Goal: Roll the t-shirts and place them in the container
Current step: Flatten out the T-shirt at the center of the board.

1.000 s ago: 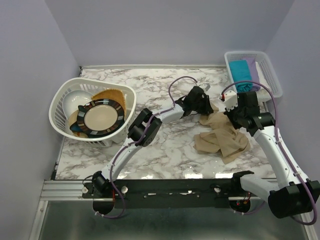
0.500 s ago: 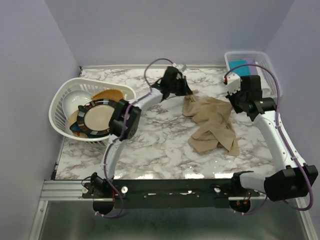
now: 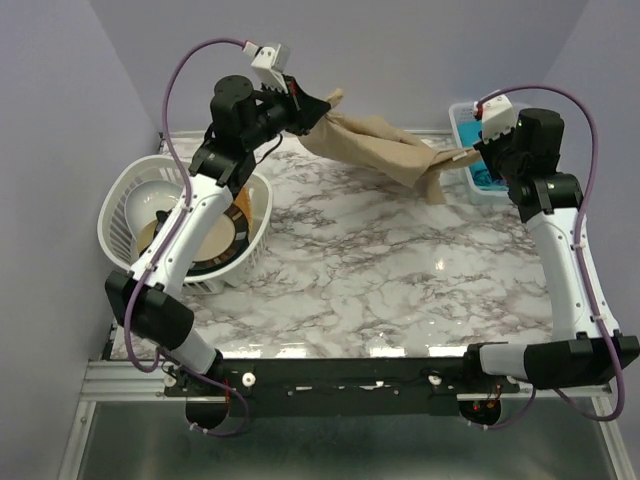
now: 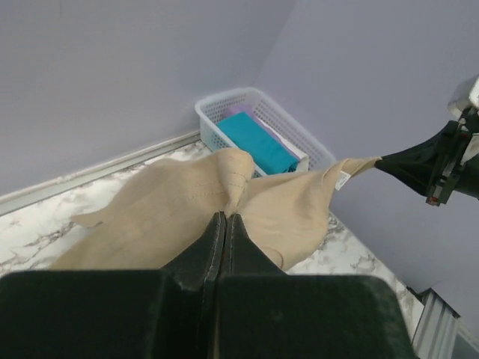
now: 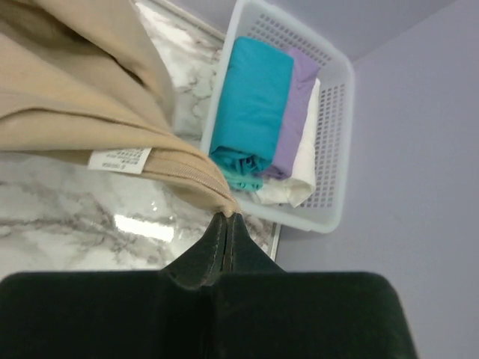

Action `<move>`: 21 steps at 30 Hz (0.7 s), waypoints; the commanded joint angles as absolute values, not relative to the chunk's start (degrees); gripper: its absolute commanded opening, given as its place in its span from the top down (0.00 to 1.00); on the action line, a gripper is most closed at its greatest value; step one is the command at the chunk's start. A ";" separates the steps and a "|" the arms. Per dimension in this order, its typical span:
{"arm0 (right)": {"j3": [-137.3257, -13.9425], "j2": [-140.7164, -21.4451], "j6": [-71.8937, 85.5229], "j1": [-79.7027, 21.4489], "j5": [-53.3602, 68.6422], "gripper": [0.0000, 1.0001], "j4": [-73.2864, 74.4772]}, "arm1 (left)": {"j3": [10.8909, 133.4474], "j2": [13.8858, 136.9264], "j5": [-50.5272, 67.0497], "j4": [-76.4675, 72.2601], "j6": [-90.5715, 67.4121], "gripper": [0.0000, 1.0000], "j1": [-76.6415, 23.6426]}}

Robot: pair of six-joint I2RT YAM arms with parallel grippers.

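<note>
The beige t-shirt (image 3: 375,150) hangs stretched in the air over the back of the table, held at both ends. My left gripper (image 3: 322,112) is shut on its left edge, and the cloth (image 4: 187,206) bunches at the closed tips (image 4: 226,217). On the right, my right gripper (image 3: 474,152) is shut on the hem (image 5: 179,176) beside a white label (image 5: 118,159). Rolled teal (image 5: 251,97), lilac (image 5: 296,112) and white (image 5: 303,161) t-shirts lie in a white basket (image 5: 333,142).
A round white lattice basket (image 3: 120,205) at the left holds a tan plate with a dark patterned rim (image 3: 215,240) and a white bowl (image 3: 150,205). The rectangular basket (image 3: 458,112) sits at the back right corner. Lilac walls close the table's back and sides.
Both arms have risen and spread apart, lifting the beige t-shirt off the marble and pulling it taut in the air. The left gripper shut on it.
</note>
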State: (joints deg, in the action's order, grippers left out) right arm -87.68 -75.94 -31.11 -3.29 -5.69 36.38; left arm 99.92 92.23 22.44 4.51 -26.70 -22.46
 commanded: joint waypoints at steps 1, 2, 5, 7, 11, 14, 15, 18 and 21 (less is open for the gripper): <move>-80.43 -66.29 -30.50 -2.90 -1.06 1.00 40.60 | 89.86 85.20 23.03 10.02 -23.91 1.00 -22.06; -79.38 -64.70 -30.32 -2.90 1.03 0.99 42.52 | 88.52 83.95 22.85 10.37 -23.99 1.00 -22.06; -76.99 -58.02 -29.62 -2.90 5.08 1.00 45.86 | 85.36 79.20 22.42 12.48 -22.94 1.00 -21.97; -76.21 -52.94 -29.45 -2.90 6.24 1.00 46.40 | 84.64 76.40 22.15 14.23 -21.45 1.00 -21.97; -75.32 -47.56 -29.36 -2.90 7.47 1.00 46.32 | 85.16 74.36 21.62 15.12 -19.25 1.00 -22.06; -75.59 -48.16 -28.83 -2.90 7.82 1.00 47.28 | 87.00 75.23 20.57 14.85 -18.02 1.00 -22.06; -75.67 -48.77 -28.65 -2.90 7.82 1.00 47.37 | 87.71 75.84 20.48 14.77 -17.84 1.00 -22.06; -75.94 -51.05 -27.69 -2.90 7.65 1.00 47.99 | 89.73 78.31 20.13 13.98 -17.75 1.00 -21.97; -75.24 -52.64 -27.25 -2.81 7.30 1.00 48.25 | 90.88 81.03 20.13 12.92 -18.54 1.00 -21.89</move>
